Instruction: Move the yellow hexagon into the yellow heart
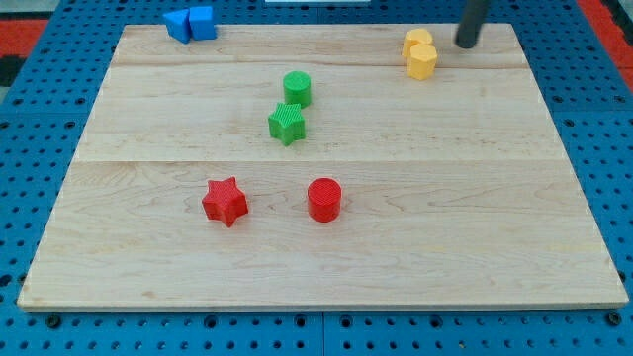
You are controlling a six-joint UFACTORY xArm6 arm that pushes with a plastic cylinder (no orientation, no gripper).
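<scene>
Upper right of the frame: yellow hexagon (422, 61) touching the yellow heart (416, 42), the heart just above it, both near the top edge of the wooden board (495, 247). My tip (465, 44) just right of the pair, apart from both; no jaws, holding nothing. Upper left corner: two blue blocks (191, 23) touching, shapes perhaps unclear. Middle: green cylinder (297, 88) above green star (287, 124). Lower middle: red star (226, 202), red cylinder (323, 199) to its right.
</scene>
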